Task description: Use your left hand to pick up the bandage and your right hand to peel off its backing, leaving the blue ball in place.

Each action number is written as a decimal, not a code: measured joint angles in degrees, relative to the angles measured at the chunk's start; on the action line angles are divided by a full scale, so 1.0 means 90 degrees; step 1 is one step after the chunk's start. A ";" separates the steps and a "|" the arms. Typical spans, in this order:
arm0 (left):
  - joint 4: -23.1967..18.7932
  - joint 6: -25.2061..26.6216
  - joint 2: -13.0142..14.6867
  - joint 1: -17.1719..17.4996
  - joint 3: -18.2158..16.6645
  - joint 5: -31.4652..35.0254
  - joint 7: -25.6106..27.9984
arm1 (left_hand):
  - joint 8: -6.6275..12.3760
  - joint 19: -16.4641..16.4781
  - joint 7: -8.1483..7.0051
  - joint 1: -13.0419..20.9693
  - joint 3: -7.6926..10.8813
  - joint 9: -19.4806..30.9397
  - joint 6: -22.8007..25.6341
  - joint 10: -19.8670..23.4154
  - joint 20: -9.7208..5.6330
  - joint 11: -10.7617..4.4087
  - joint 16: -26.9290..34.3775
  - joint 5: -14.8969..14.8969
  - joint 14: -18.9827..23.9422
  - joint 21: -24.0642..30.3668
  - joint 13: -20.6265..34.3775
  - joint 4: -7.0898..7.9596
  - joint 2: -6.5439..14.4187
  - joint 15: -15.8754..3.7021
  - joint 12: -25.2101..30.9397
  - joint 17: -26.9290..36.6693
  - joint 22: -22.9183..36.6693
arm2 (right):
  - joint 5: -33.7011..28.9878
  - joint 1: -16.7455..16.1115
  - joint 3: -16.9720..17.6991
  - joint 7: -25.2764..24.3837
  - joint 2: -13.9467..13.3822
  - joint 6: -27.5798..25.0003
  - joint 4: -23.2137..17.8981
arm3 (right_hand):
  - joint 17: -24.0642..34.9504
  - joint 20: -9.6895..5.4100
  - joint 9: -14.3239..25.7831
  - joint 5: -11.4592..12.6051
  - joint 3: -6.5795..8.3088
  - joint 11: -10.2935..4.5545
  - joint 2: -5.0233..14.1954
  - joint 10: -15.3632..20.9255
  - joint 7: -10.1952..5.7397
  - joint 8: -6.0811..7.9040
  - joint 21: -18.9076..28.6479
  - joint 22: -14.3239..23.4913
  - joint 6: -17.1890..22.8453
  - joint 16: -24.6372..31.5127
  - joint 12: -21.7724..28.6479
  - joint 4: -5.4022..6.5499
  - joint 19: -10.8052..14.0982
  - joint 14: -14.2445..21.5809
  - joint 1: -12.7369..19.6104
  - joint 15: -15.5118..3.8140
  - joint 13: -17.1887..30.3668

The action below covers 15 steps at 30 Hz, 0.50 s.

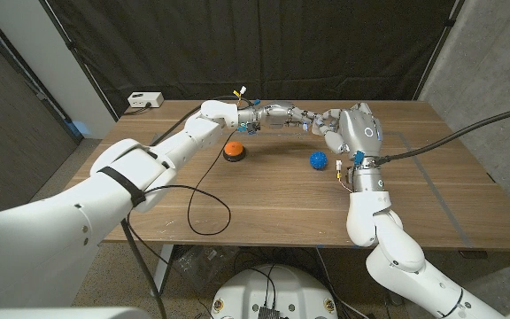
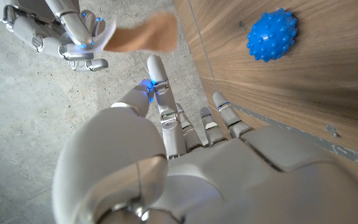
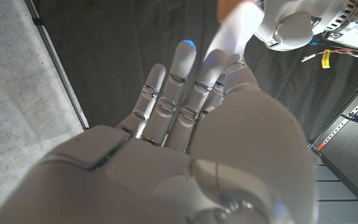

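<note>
While gripping the light, floppy bandage in the right robot hand, pinch its backing edge with the left robot hand, grasp unclear.

The tan bandage hangs in the air off my table, one end pale, blurred. My spiky blue ball sits on the wood, apart from it.

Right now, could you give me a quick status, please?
Left hand and right hand meet on bandage, raised. Ball untouched. Nothing in the way.
</note>
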 measured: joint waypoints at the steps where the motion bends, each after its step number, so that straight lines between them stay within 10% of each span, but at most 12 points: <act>1: -0.0105 0.0034 0.0051 0.0041 0.0002 -0.0015 0.0026 | 0.0000 0.0000 0.0000 0.0000 0.0000 -0.0013 0.0000 -0.0001 0.0000 0.0001 0.0000 0.0000 0.0000 0.0000 0.0000 0.0000 0.0000 0.0000 0.0000 0.0000 0.0000 | -0.0031 -0.0014 -0.0003 -0.0041 0.0027 -0.0016 0.0004 | 0.0000 0.0000 0.0000 0.0000 0.0000 0.0000 0.0000 0.0000 0.0000 0.0000 0.0004 0.0000 0.0000 0.0000 0.0000 0.0000 0.0000 0.0000 0.0000 0.0000 0.0006; 15: -0.0731 0.0165 0.0352 0.0293 0.0040 -0.0081 0.0266 | 0.0000 0.0000 -0.0071 -0.0025 0.0018 -0.0060 -0.0070 -0.0002 0.0000 0.0002 0.0000 0.0000 0.0000 0.0037 0.0000 -0.0019 -0.0025 0.0000 0.0051 0.0000 0.0000 | -0.0157 -0.0135 -0.0002 -0.0316 0.0139 -0.0092 0.0013 | 0.0089 -0.0035 -0.0001 0.0024 -0.0037 -0.0025 -0.0001 0.0026 0.0023 0.0027 0.0116 -0.0060 0.0022 -0.0070 0.0000 0.0037 -0.0035 0.0036 0.0000 -0.0014 0.0045</act>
